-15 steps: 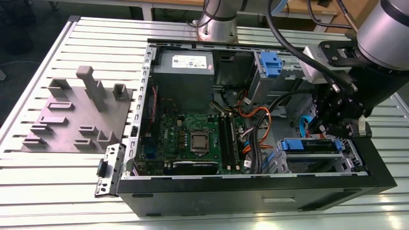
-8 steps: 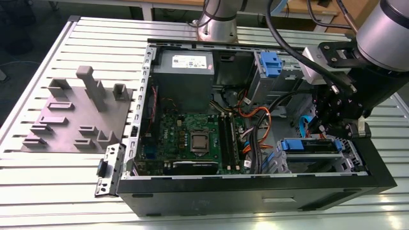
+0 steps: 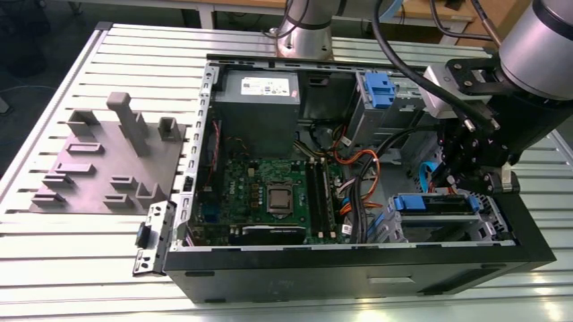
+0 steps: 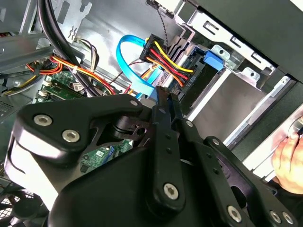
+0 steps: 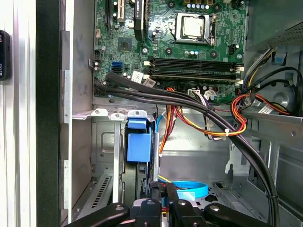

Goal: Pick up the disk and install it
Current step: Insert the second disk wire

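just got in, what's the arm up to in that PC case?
The arm has its gripper down inside the open PC case, at the drive bay corner on the exterior view's right. In the first wrist view the disk, blue carrier showing, stands on edge in the bay just ahead of the jaws. Power and data cables hang close by in the second wrist view. A hand is at the case edge there.
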Robot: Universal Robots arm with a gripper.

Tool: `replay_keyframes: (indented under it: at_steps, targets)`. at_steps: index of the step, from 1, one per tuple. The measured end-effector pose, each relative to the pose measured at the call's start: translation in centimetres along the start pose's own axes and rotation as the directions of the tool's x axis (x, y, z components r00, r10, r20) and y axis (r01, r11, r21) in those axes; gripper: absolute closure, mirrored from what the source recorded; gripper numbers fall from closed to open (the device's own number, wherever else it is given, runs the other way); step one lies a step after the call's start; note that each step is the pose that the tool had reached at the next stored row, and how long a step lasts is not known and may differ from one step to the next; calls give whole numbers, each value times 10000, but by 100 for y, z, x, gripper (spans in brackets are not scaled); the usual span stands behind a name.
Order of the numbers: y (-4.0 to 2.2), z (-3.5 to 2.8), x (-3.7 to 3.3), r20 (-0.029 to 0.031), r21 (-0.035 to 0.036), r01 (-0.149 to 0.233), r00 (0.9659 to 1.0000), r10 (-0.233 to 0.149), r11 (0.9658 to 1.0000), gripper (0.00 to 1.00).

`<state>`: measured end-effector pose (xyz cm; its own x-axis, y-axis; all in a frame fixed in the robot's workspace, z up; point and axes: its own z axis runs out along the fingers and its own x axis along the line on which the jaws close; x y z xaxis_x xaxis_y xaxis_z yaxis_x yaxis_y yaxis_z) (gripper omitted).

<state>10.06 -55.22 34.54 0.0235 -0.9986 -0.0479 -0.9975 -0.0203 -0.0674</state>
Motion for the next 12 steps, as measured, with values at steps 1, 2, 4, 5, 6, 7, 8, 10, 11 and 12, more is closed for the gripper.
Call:
replay_keyframes:
  at_steps: [1,2,4,5,6,7,8,10,11,12]
  targets:
    - [0,0,0,0,1,0,10000,0,10000,84]
    - [1,0,0,0,5,0,10000,0,10000,84]
    - [15,-1,0,-1,56,1,10000,-1,10000,84]
    - [21,-1,0,-2,111,5,10000,-5,9999,84]
    - [27,1,0,-2,168,8,10000,-8,9999,84]
    - [30,7,1,-2,205,10,10000,-10,9998,84]
    - [33,14,4,-4,238,12,10000,-11,9997,84]
    - [41,28,15,-6,300,15,10000,-15,9995,84]
    - [46,35,22,-8,320,16,10000,-16,9995,84]
    - [48,41,31,-8,328,17,10000,-17,9995,84]
